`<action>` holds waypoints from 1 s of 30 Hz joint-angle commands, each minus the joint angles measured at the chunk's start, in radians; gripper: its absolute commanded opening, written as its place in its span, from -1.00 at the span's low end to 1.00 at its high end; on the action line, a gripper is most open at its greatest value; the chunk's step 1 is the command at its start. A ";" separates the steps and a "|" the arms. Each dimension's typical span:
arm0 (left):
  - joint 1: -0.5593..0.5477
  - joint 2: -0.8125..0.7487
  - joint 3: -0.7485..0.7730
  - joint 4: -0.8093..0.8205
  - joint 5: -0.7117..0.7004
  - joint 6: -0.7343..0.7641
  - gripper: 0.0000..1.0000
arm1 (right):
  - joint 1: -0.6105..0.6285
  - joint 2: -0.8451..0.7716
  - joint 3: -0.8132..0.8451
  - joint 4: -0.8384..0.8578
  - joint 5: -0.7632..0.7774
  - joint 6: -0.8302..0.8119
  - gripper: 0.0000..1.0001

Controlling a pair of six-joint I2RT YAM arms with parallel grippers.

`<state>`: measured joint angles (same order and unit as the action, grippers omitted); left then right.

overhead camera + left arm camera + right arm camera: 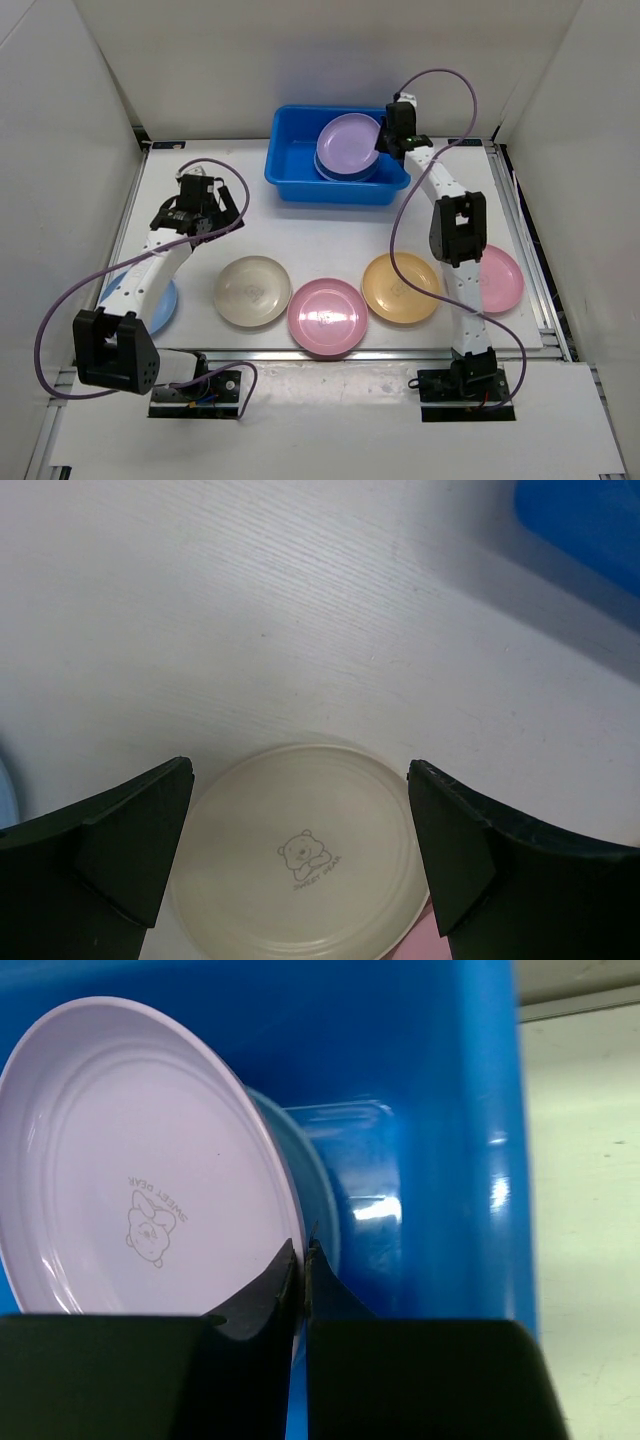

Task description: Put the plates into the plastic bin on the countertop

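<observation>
- Nearest the lens, the left jaws stand wide open and empty, poised above the beige plate, which lies flat on the surface at about 7 o'clock.
- At 12 o'clock stands the plastic bin. The right jaws are closed to a sliver on the rim of the purple plate, which is held tilted at the bin's 3 o'clock end over a light blue plate.
- Along 6 o'clock lie a pink plate, an orange-yellow plate, a second pink plate and a blue plate, the last partly under the left arm.
- Assessment: the plates appear thin, light, stiff and glossy, so probably slippery.
- Only the raised rim offers a hold. A plate lying flat likely needs one finger worked under the lip.
- A narrow edge pinch may let a plate pivot.
</observation>
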<state>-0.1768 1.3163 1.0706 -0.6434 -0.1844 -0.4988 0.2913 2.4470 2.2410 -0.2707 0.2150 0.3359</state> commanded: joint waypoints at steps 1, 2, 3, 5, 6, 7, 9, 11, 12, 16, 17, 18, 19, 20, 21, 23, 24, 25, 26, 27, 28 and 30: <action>0.028 -0.022 -0.023 -0.068 0.039 -0.033 0.98 | -0.009 0.035 0.032 0.050 0.018 0.038 -0.93; 0.031 -0.025 -0.030 -0.074 0.043 -0.050 0.98 | -0.009 0.038 0.038 0.050 0.030 0.066 -0.92; 0.034 -0.028 -0.049 -0.093 0.052 -0.058 0.98 | -0.012 0.047 0.039 0.062 0.043 0.075 -0.91; 0.036 -0.046 -0.070 -0.099 0.059 -0.078 0.98 | -0.009 0.059 0.055 0.065 0.043 0.084 -0.88; 0.037 -0.052 -0.086 -0.111 0.060 -0.086 0.98 | -0.009 0.078 0.063 0.068 0.031 0.084 -0.76; 0.036 -0.057 -0.090 -0.117 0.059 -0.093 0.98 | -0.009 0.081 0.072 0.068 0.034 0.084 -0.65; 0.039 -0.077 -0.101 -0.142 0.054 -0.112 0.98 | -0.009 0.087 0.083 0.065 0.043 0.100 -0.45; 0.037 -0.080 -0.107 -0.169 0.045 -0.121 0.98 | -0.012 0.087 0.075 0.068 0.037 0.106 -0.34; 0.037 -0.083 -0.113 -0.173 0.043 -0.141 0.98 | -0.009 0.081 0.069 0.074 0.018 0.106 -0.28; 0.037 -0.095 -0.142 -0.197 0.037 -0.178 0.98 | -0.015 0.041 0.051 0.080 -0.049 0.088 0.24; 0.037 -0.098 -0.147 -0.203 0.033 -0.185 0.98 | -0.012 0.026 0.045 0.087 -0.057 0.087 0.32; 0.037 -0.107 -0.150 -0.203 0.031 -0.194 0.98 | -0.009 -0.002 0.031 0.093 -0.086 0.063 0.39; 0.037 -0.109 -0.153 -0.203 0.030 -0.204 0.98 | -0.012 -0.020 0.023 0.099 -0.104 0.051 0.70; 0.039 -0.114 -0.153 -0.194 0.030 -0.207 0.98 | -0.012 -0.035 0.017 0.106 -0.126 0.039 0.88; 0.039 -0.117 -0.150 -0.188 0.028 -0.202 0.98 | -0.009 -0.075 -0.001 0.117 -0.153 -0.007 0.97; 0.039 -0.120 -0.135 -0.182 0.014 -0.208 0.98 | -0.006 -0.115 -0.020 0.111 -0.190 -0.029 0.98; 0.039 -0.120 -0.130 -0.186 0.016 -0.210 0.98 | -0.003 -0.143 -0.032 0.111 -0.272 -0.053 0.98; 0.039 -0.129 -0.127 -0.182 0.016 -0.218 0.98 | -0.003 -0.195 -0.062 0.111 -0.282 -0.078 0.98; 0.039 -0.138 -0.138 -0.185 0.014 -0.222 0.98 | 0.003 -0.228 -0.084 0.117 -0.293 -0.093 0.98; 0.037 -0.146 -0.149 -0.185 0.013 -0.231 0.98 | 0.012 -0.262 -0.108 0.117 -0.308 -0.109 0.98; 0.039 -0.169 -0.156 -0.185 0.013 -0.242 0.98 | 0.016 -0.335 -0.154 0.117 -0.310 -0.127 0.98; 0.039 -0.187 -0.193 -0.185 0.019 -0.256 0.98 | 0.016 -0.399 -0.204 0.102 -0.324 -0.133 0.98</action>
<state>-0.1429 1.1885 0.9108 -0.8291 -0.1501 -0.7197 0.2951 2.2127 2.0743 -0.2100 -0.0402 0.2691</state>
